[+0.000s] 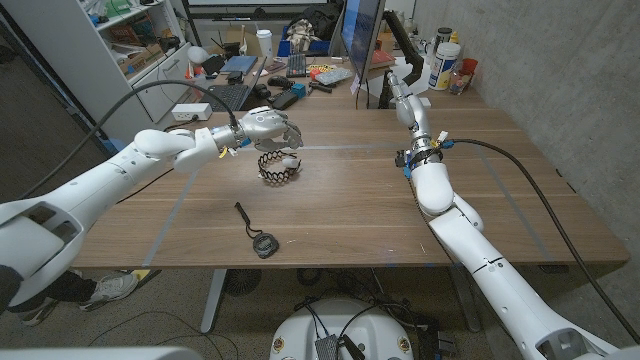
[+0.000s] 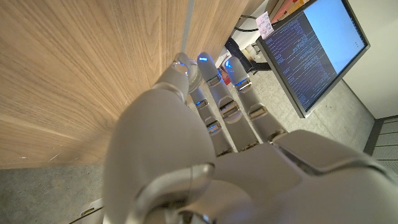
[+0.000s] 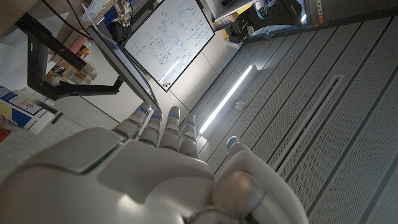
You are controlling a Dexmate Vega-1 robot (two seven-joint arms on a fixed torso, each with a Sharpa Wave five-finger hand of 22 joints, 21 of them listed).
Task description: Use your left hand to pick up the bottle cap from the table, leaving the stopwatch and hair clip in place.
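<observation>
- The left hand (image 1: 268, 127) hangs above the counter (image 1: 350, 200), just behind the black hair clip (image 1: 278, 166). Its fingers (image 2: 208, 68) are curled in towards the thumb in the left wrist view, with nothing held.
- The bottle cap (image 1: 289, 160), small and white, lies on the counter inside the curl of the hair clip, touching it or nearly so.
- Main risk, as I judge it: the cap is ringed by the hair clip, so fingers closing from the hand's side would likely push or catch the clip and drag it out of place.
- A broad grasp could lift the hair clip along with the cap.
- The cap looks small and low; it may skid away or slip from the fingertips.
- The stopwatch (image 1: 263, 243) lies well in front of the hair clip, unlikely to be disturbed.
- The right hand (image 1: 401, 75) is raised far right of the hair clip, with its fingers open; little risk.
</observation>
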